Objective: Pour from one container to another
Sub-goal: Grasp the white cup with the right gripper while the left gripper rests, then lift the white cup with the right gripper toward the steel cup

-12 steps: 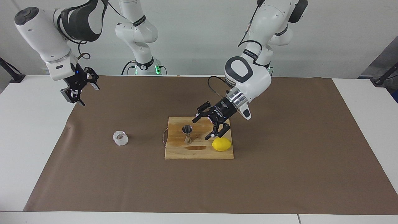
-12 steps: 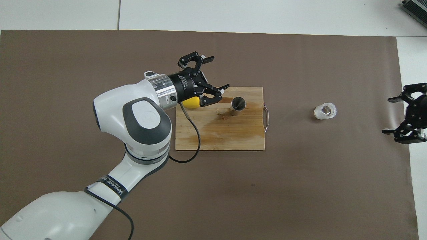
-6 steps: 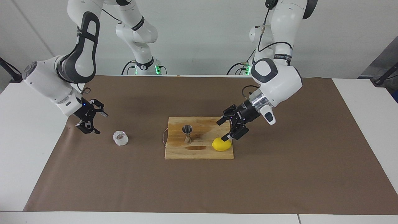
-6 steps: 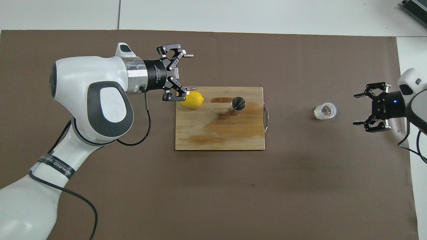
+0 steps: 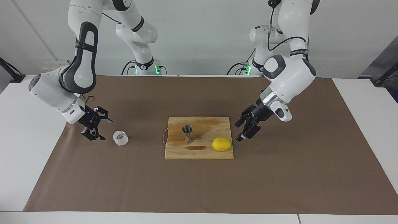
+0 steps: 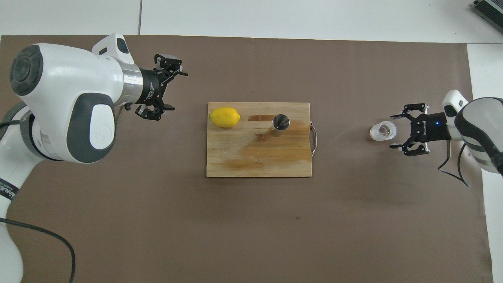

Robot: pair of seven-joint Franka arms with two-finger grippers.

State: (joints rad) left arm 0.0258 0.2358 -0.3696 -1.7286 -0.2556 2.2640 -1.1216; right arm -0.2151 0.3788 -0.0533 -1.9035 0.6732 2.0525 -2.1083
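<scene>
The right gripper (image 5: pixel 99 128) – jaws wide – has closed in beside the glass cup (image 5: pixel 120 138). The left gripper (image 5: pixel 245 129), also wide and empty, has pulled off the cutting board (image 5: pixel 199 152) – jigger (image 5: pixel 187 133) unmoved.

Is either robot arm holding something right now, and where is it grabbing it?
Nothing is held. The right end effector is open beside the glass cup, not touching it. The left end effector is open and empty, off the cutting board.

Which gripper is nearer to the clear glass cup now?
The right gripper. It is open right beside the glass cup on the brown mat, not touching it. The left gripper is open past the cutting board, at the left arm's end.
</scene>
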